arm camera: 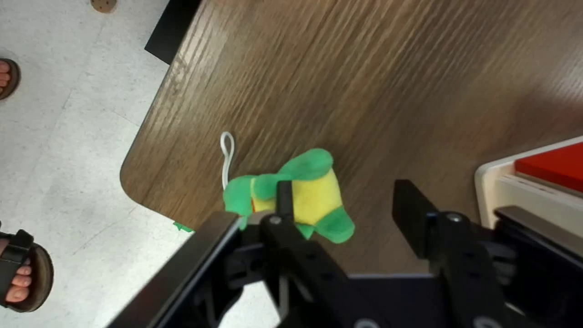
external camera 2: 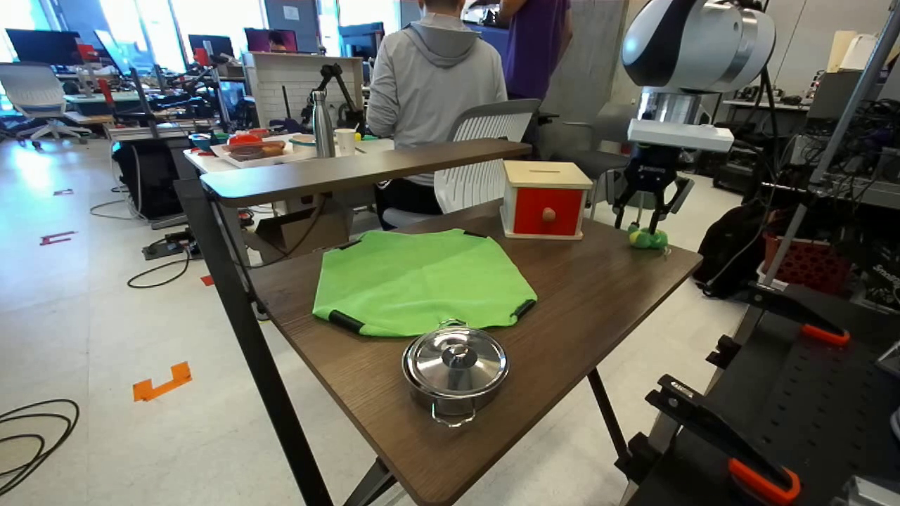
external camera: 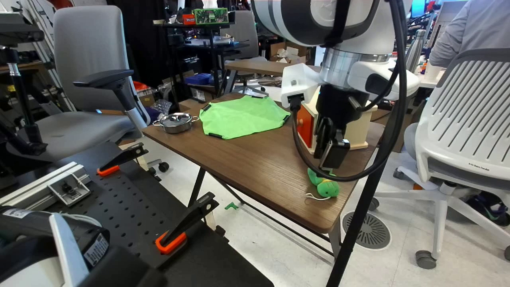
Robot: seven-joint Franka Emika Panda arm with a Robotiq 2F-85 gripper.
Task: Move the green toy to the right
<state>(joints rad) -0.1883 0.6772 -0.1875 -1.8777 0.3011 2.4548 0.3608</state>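
Observation:
The green toy (external camera: pixel 328 189) lies near a corner of the brown table (external camera: pixel 255 159), and it also shows in an exterior view (external camera 2: pixel 648 239). In the wrist view the toy (arm camera: pixel 319 200) shows a yellow belly, green limbs and a white string loop. My gripper (arm camera: pixel 344 193) is open above it. One finger covers part of the toy's yellow middle; the other finger is over bare wood beside it. The gap between the fingers is empty apart from the toy's end below. The gripper also shows in both exterior views (external camera: pixel 331 153) (external camera 2: pixel 636 226). I cannot tell whether a finger touches the toy.
A wooden box (external camera 2: pixel 549 204) with a red front stands close to the gripper; its edge shows in the wrist view (arm camera: pixel 487 196). A light-green cloth (external camera 2: pixel 422 281) and a lidded metal pot (external camera 2: pixel 457 372) lie farther along the table. The table edge is close to the toy.

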